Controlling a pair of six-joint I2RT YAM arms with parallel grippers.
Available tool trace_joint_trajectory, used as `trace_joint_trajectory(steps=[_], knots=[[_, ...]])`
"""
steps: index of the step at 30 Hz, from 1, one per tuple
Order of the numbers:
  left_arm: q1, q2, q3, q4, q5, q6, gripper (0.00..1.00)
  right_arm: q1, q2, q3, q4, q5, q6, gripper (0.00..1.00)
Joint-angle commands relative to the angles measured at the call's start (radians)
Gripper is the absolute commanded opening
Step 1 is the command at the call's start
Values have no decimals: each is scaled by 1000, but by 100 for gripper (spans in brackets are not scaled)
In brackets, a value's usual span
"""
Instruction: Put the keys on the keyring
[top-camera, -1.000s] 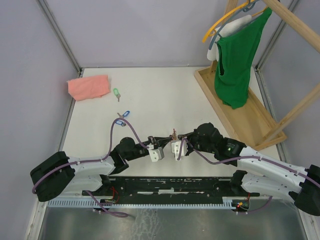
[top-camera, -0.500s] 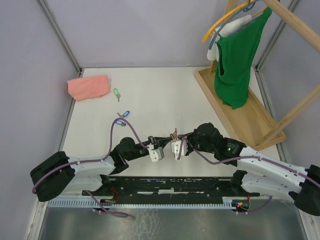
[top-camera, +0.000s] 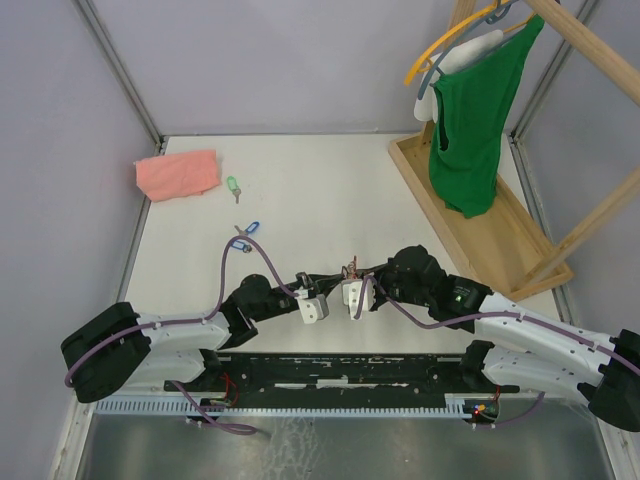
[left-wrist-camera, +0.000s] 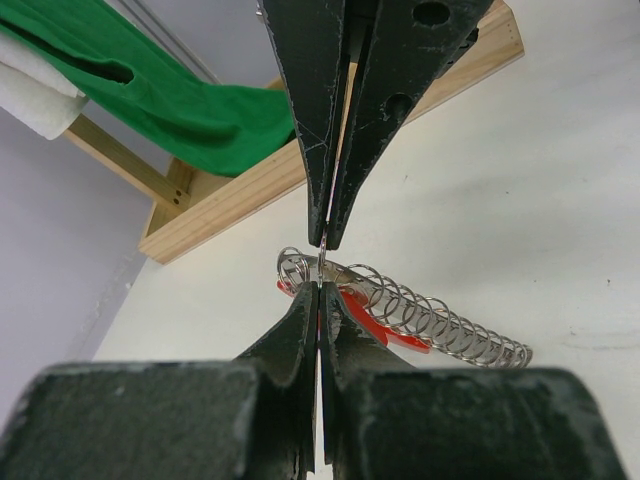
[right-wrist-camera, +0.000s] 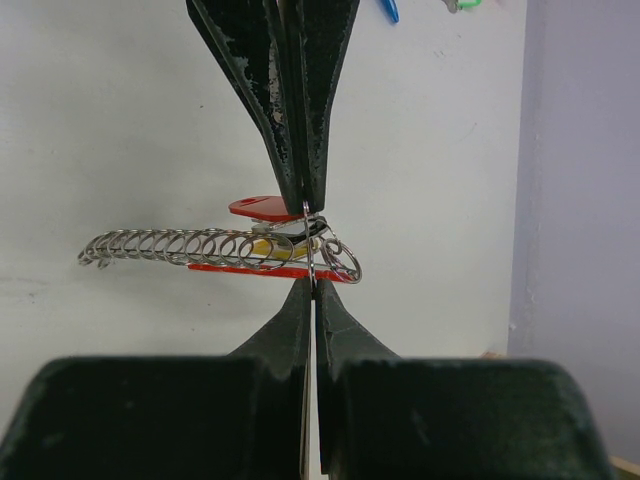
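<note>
The keyring (right-wrist-camera: 180, 245), a grey metal strip with a row of wire loops and a red band, hangs well above the table between both grippers (top-camera: 349, 267). My left gripper (left-wrist-camera: 322, 265) is shut on a thin wire loop at the keyring's (left-wrist-camera: 420, 315) near end. My right gripper (right-wrist-camera: 308, 245) is shut on a thin loop at the same end, from the opposite side. A red key tag (right-wrist-camera: 262, 207) lies against the strip. A green key (top-camera: 233, 186) and a blue key (top-camera: 252, 226) rest on the table at the back left, with another key (top-camera: 240, 241) beside the blue one.
A pink folded cloth (top-camera: 178, 174) lies at the far left corner. A wooden rack (top-camera: 480, 225) with a green garment (top-camera: 470, 120) on a hanger stands along the right side. The left arm's purple cable (top-camera: 235, 255) loops over the keys' area.
</note>
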Motion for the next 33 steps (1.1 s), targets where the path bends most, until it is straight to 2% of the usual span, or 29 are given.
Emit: trace_joint_trajectory(steps=[1, 33], knots=[[-7, 3, 23, 44, 3, 20, 3, 7, -12, 22, 63, 2, 13, 1], [-10, 8, 30, 57, 49, 3, 3, 13, -2, 33, 52, -12, 14, 1]])
